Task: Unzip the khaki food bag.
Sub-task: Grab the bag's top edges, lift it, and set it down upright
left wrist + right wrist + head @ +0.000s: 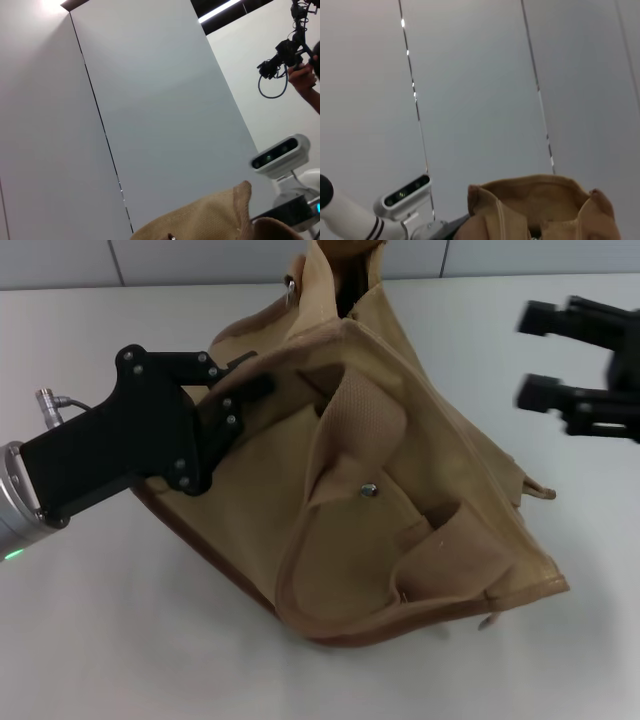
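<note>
The khaki food bag (pixel 400 540) lies tipped over on the white table (pixel 120 640), with its silver snap (pixel 368 490) facing up and one wide handle (pixel 365 415) looped over the front. My left gripper (pixel 247 376) is at the bag's upper left edge, its fingers closed on the fabric there. My right gripper (pixel 537 355) is open in the air to the right of the bag and does not touch it. The bag's top edge shows in the left wrist view (pixel 210 220) and in the right wrist view (pixel 540 205). I cannot make out the zip line.
A small metal ring (pixel 290 286) hangs at the bag's far end near the wall. Grey wall panels (pixel 200 260) stand behind the table. The other arm's wrist camera shows in the left wrist view (pixel 279 154) and the right wrist view (pixel 406 192).
</note>
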`<state>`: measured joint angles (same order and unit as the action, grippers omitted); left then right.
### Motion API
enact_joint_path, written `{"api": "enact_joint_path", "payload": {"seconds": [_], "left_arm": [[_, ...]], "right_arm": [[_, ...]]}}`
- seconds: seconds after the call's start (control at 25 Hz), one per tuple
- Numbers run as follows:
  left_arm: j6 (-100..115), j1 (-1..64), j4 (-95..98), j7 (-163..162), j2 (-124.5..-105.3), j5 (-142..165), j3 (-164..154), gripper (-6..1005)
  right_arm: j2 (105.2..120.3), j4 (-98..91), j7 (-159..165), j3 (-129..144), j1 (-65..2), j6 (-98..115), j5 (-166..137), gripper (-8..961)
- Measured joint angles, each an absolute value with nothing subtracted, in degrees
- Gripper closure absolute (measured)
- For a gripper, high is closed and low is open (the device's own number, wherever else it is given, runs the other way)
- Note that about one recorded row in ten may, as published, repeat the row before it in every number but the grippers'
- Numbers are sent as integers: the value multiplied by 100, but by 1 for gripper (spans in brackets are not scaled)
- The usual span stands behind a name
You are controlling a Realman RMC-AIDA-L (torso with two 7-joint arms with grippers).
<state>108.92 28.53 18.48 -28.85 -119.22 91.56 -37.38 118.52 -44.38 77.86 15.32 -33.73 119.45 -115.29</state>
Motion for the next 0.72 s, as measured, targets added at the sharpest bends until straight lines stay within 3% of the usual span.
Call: {"api": "enact_joint_path", "payload": {"seconds": [0.72], "left_arm": [[10945,2901,1905,-2909,-11905,9169,-3888,942]], "right_arm": [[11942,-4375,8052,3890,-3765,10539,-10952,154]]}}
